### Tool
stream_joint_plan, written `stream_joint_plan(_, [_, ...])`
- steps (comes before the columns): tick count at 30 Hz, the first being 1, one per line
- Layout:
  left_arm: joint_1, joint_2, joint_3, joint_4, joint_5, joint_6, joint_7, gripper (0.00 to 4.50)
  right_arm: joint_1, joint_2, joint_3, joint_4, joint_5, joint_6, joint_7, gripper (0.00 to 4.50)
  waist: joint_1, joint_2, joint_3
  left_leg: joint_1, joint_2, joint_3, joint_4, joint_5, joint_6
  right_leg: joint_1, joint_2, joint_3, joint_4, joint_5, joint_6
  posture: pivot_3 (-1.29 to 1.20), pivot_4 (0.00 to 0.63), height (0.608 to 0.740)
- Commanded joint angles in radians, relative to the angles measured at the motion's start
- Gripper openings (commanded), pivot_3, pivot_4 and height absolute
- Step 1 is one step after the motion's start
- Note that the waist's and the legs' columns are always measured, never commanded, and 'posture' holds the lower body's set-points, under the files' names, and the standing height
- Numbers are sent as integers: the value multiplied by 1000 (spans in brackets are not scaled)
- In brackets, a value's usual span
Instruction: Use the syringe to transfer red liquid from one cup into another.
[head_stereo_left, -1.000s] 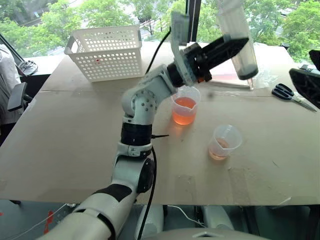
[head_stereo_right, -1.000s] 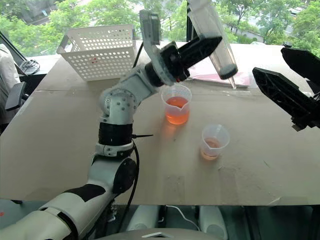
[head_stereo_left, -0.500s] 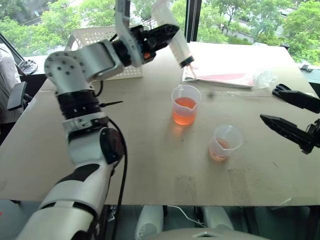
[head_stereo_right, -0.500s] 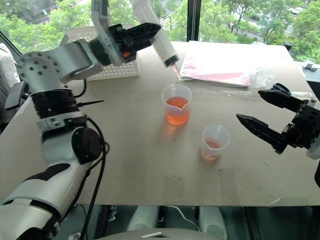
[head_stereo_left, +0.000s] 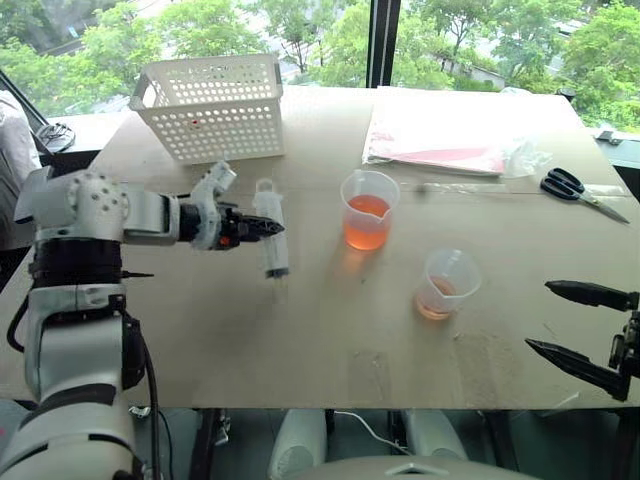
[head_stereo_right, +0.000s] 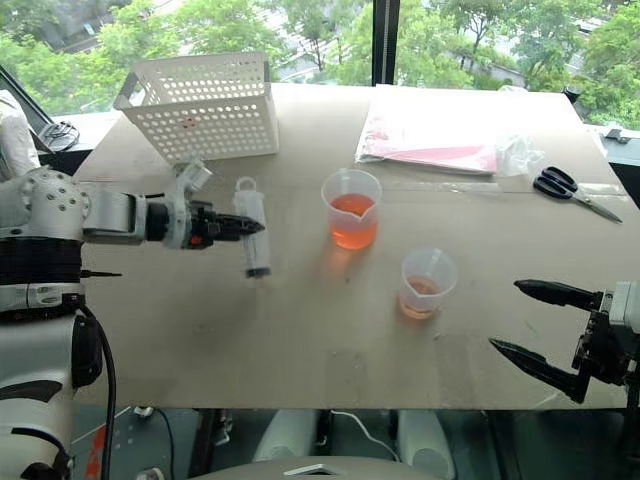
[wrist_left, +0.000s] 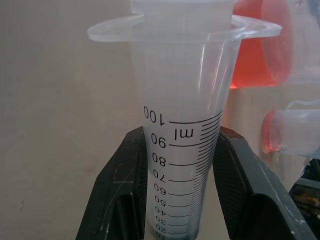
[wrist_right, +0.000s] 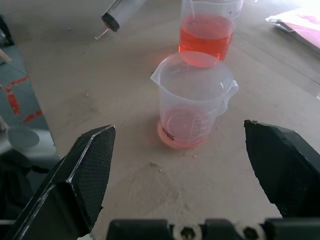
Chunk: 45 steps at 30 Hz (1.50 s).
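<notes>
the left gripper (head_stereo_left: 262, 229) squeezes the syringe (head_stereo_left: 272, 240) over the table's (head_stereo_left: 330, 340) left side, tip down. the right gripper (head_stereo_left: 583, 325) waits wide apart. next, lay the syringe down there and let it go.

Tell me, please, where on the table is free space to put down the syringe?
Bare table lies under the syringe, from the white basket to the near edge. Another free strip runs between the smaller cup and the right claw. It is crowded at the far right: pink packet, scissors, larger cup.
</notes>
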Motion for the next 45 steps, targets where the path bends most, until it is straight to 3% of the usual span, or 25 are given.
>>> stream_joint_plan(1, [-42,60,-81,59,95,-79,-137,1275,31,20,-32,-26,-14,-37,36,4411,-1,0,0,0,0,0,0,0,0,0,0,0,0,0,0,0,150,740])
stream_joint_plan(6, [-97,51,-145,194,217,-177,-245,1275,48,46,-36,-42,-16,-44,30,4411,0,0,0,0,0,0,0,0,0,0,0,1,0,0,-1,0,150,740])
stream_joint_plan(8, [-105,45,-159,221,254,-199,-273,2279,45,48,-24,-50,-14,-39,20,4500,0,0,0,0,0,0,0,0,0,0,0,1,0,0,-1,0,150,740])
stream_joint_plan(11, [-99,43,-158,222,283,-202,-307,3216,27,46,4,-47,-22,-35,8,4500,-1,0,0,0,0,0,0,0,0,0,0,1,0,0,-1,0,150,740])
stream_joint_plan(12, [-93,45,-148,209,284,-196,-311,3739,21,44,9,-45,-22,-33,6,4500,-1,-1,0,0,0,0,0,0,0,0,0,1,0,0,-1,0,150,740])
stream_joint_plan(15, [-81,42,-38,174,267,-176,-272,4477,-12,35,26,-24,-25,-26,-7,4500,-2,-1,0,0,0,0,0,0,0,0,0,1,0,0,-1,0,150,740])
stream_joint_plan(18, [-8,50,106,31,229,-158,-226,4477,-50,41,60,8,-69,-43,-30,4500,-4,-1,0,0,1,-1,0,0,0,0,-1,1,0,1,-1,0,150,740])
stream_joint_plan(20, [115,45,207,-185,217,-222,-188,4477,-68,45,89,28,-92,-50,-41,4500,-6,-1,0,0,2,0,0,0,0,0,-1,1,0,1,-1,0,150,740])
stream_joint_plan(24, [396,-79,462,-649,180,-436,-107,4477,-132,63,152,105,-128,-45,-88,4500,-2,-1,0,0,3,1,-1,0,0,-1,-5,3,1,1,-1,0,150,740])
stream_joint_plan(30, [671,-162,531,-992,95,-547,-126,4477,-238,64,207,249,-169,-57,-113,4500,2,1,-2,2,1,1,0,0,0,1,-6,3,1,1,-1,0,150,740])
stream_joint_plan(36, [994,-190,571,-1134,125,-704,-186,4477,-278,21,193,349,-216,-89,-84,4500,-2,3,-3,3,2,2,0,0,0,2,-3,4,1,0,-2,0,150,740])
stream_joint_plan(45, [1415,-253,628,-1205,143,-892,-272,4477,-248,-29,159,438,-219,-106,-8,4500,2,4,-4,3,2,5,1,-1,2,1,-4,6,-1,-1,0,0,150,740])
